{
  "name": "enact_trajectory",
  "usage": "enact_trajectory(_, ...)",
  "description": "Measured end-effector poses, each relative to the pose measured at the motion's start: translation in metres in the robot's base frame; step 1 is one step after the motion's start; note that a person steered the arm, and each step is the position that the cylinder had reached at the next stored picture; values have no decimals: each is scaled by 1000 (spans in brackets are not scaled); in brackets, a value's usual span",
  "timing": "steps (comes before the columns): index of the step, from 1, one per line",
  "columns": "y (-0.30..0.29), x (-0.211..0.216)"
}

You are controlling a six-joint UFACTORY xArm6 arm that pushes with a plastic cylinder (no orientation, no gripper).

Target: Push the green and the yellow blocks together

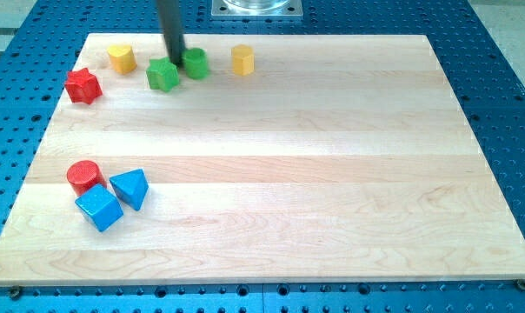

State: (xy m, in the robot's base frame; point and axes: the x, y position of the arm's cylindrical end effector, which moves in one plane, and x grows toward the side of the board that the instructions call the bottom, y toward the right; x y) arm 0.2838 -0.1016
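A: Camera view, quick pass for you. Your rod comes down from the view's top edge, and my tip [177, 57] sits right between the two green blocks. It's a bare rod with no jaws, so there's no spread or pinch to report.

B: Where are your greens against the tip?

A: The green star-ish block [162, 75] is just beside the tip on the view's left and a touch lower. The other green block [196, 63] is just beside it on the view's right; it's a cylinder. They look to be touching the rod, but you can't confirm that.

B: Yellows?

A: One yellow block [121, 58] is left of the tip, past the green star-ish block. The other yellow block [242, 59] is right of the tip, past the second green, with a gap.

B: Rest?

A: The red star block [83, 85] is far left of the tip and slightly lower. Well below the tip toward the view's bottom left are a red cylinder [83, 176], a blue cube [99, 208] and a blue triangle block [130, 188], clustered on the wooden board [315, 174].
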Motion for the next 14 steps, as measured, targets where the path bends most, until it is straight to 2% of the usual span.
enact_trajectory(1,26,23)
enact_trajectory(3,-69,-24)
enact_trajectory(4,-95,-12)
enact_trajectory(5,-73,25)
enact_trajectory(6,-17,50)
enact_trajectory(8,-158,30)
enact_trajectory(9,-169,11)
enact_trajectory(10,-169,-18)
enact_trajectory(11,-111,-7)
enact_trajectory(12,-23,14)
enact_trajectory(13,-72,-17)
enact_trajectory(14,-41,-52)
